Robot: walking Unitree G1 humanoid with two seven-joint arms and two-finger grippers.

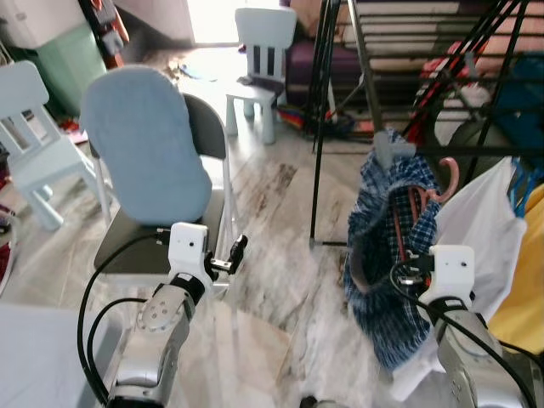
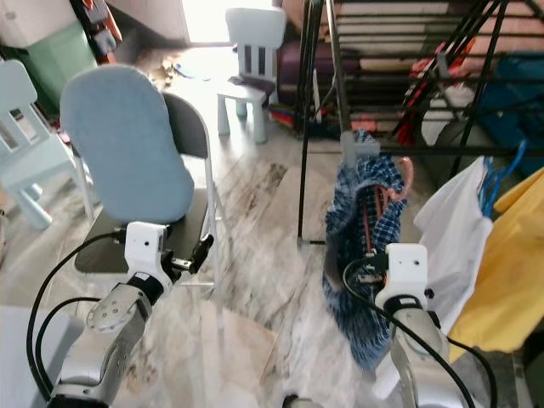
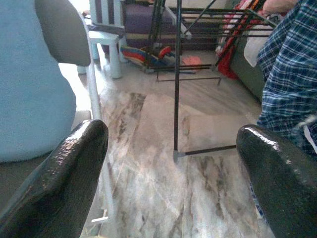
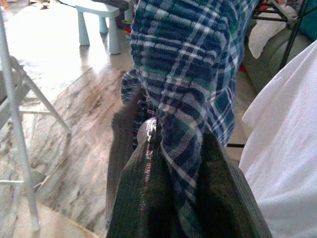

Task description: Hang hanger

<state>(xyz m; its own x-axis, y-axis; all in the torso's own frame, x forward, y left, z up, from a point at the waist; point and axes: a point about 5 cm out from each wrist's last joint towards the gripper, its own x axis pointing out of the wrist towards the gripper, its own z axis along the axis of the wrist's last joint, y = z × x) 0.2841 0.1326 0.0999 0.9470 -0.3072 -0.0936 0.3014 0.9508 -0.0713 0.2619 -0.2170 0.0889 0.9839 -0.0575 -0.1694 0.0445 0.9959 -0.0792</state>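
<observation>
A blue plaid shirt (image 1: 381, 255) hangs on a reddish-brown hanger (image 1: 416, 204) at the right. The hanger's hook (image 1: 450, 172) curves up just under the black rack rail (image 1: 476, 151); I cannot tell whether it rests on the rail. My right gripper (image 4: 178, 148) is shut on a bunched fold of the shirt, low on its right side, below the hanger. To the left my other gripper (image 1: 235, 255) is held open above the floor, beside the seat of the folding chair (image 1: 144, 144), with nothing between its fingers (image 3: 74, 168).
A white garment (image 1: 476, 221) and a yellow one (image 1: 523, 289) hang right of the shirt. The rack's black upright (image 1: 319, 127) stands on the marble floor between the chair and the shirt. Small white chairs (image 1: 259, 51) stand at the back and the far left.
</observation>
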